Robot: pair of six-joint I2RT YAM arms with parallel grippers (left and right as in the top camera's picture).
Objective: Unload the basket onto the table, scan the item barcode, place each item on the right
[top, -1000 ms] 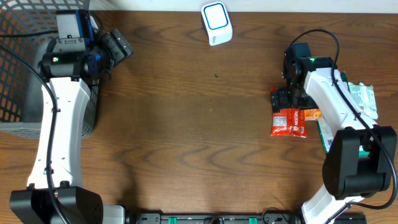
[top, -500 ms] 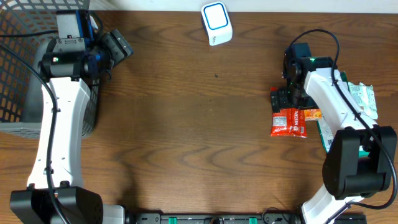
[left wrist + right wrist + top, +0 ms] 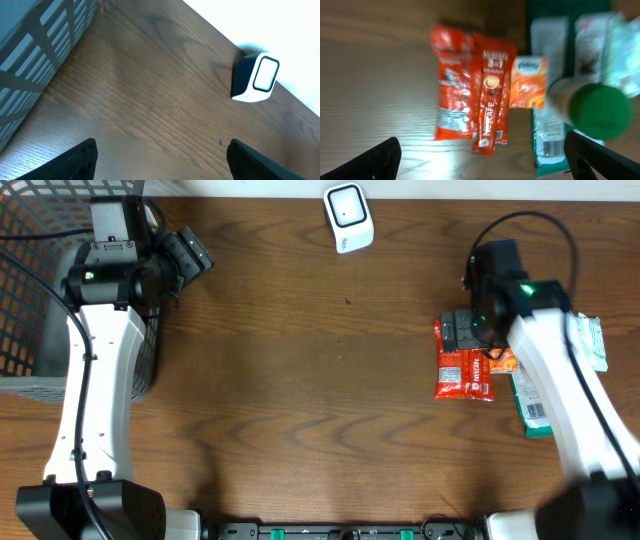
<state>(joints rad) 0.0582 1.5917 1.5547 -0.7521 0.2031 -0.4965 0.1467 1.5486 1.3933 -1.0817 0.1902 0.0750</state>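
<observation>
The white barcode scanner stands at the table's far edge; the left wrist view has it at upper right. Snack packets lie at the right: two red sachets, a Nescafe sachet, a small orange packet and a green packet with its barcode facing up. My right gripper hangs open above them and holds nothing; that view is blurred. From above it sits over the sachets' top end. My left gripper is open and empty at far left.
A grey wire basket fills the far left corner, beside the left arm. A green-capped bottle and more packets lie at the right edge.
The right arm has shifted, its wrist moving slightly right and back over the packets, and its view is motion-blurred. The scanner's face has gone from blue to pale. The left arm is still.
</observation>
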